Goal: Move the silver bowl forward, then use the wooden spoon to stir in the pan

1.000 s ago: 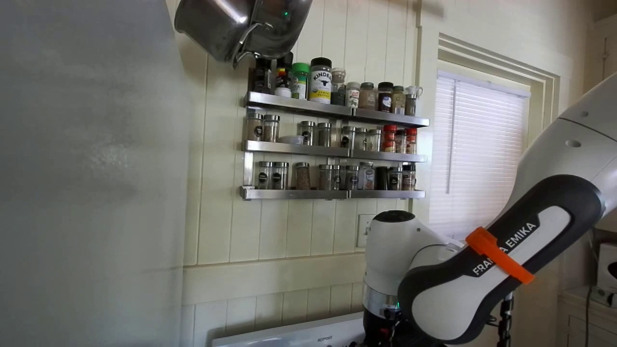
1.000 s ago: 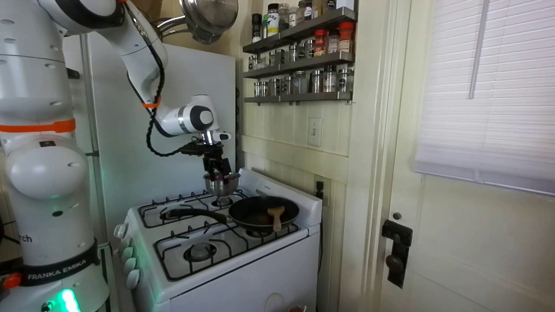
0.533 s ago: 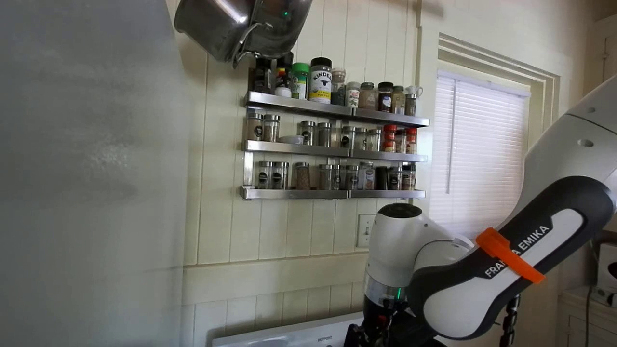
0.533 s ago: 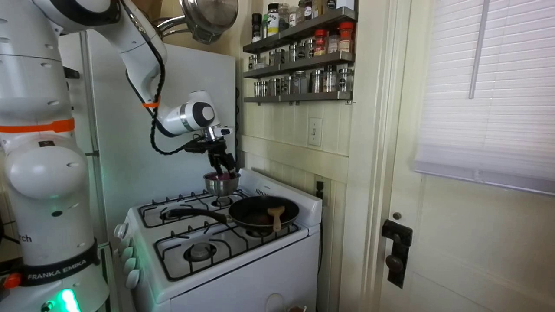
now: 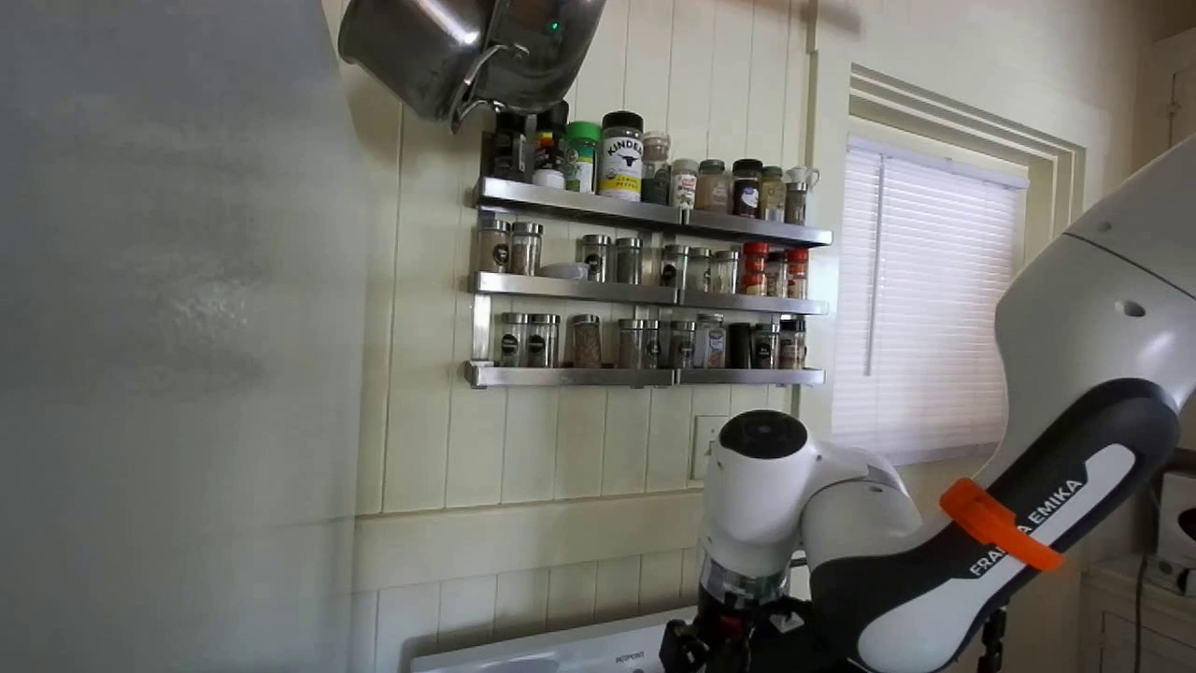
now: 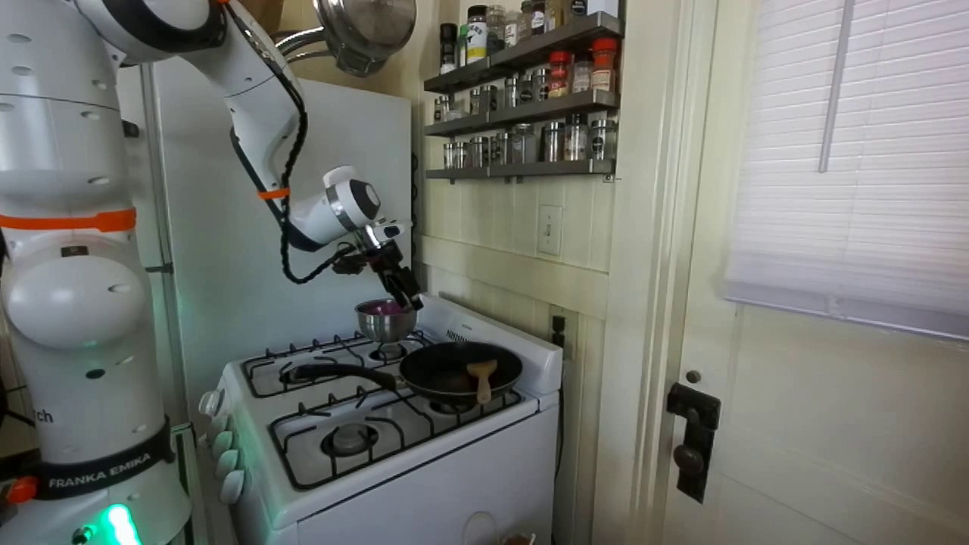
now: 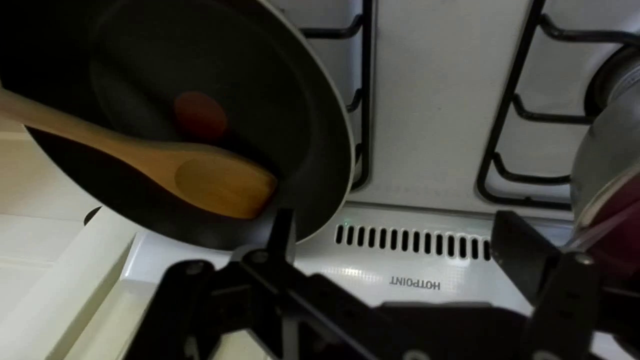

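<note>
Evidently, we had the gripper spread and empty, the silver bowl at the wrist view's right edge, the wooden spoon in the pan at left. We judged it best to clear the bowl, then straddle the handle.

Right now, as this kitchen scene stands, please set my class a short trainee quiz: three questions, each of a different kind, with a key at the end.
1. Fill in the missing word: the head of the wooden spoon lies inside the ____.
2. Multiple choice: what colour shows inside the silver bowl? A) green B) purplish pink C) yellow
3. True or false: the jaws are shut tight together.

Key:
1. pan
2. B
3. False; the jaws stand open, wide apart in the wrist view.
</note>
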Controlling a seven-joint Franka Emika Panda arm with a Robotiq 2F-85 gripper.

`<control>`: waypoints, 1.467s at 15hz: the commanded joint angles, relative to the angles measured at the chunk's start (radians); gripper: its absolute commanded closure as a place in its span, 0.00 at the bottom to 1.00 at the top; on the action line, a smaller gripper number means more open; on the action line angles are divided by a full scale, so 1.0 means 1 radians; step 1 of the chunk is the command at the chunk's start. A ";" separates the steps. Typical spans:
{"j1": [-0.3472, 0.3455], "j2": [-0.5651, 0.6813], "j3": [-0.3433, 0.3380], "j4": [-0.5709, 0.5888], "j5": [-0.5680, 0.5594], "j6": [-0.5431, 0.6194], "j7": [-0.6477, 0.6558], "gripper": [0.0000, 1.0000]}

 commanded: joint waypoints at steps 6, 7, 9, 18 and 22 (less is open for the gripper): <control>0.045 0.124 0.041 0.083 -0.071 0.001 0.169 0.00; 0.048 0.130 0.042 0.095 -0.069 0.003 0.170 0.00; 0.053 0.148 0.040 0.115 -0.074 0.003 0.177 0.00; 0.056 0.280 0.042 0.150 -0.070 0.120 0.104 0.00; 0.068 0.308 0.038 0.173 -0.075 0.120 0.090 0.28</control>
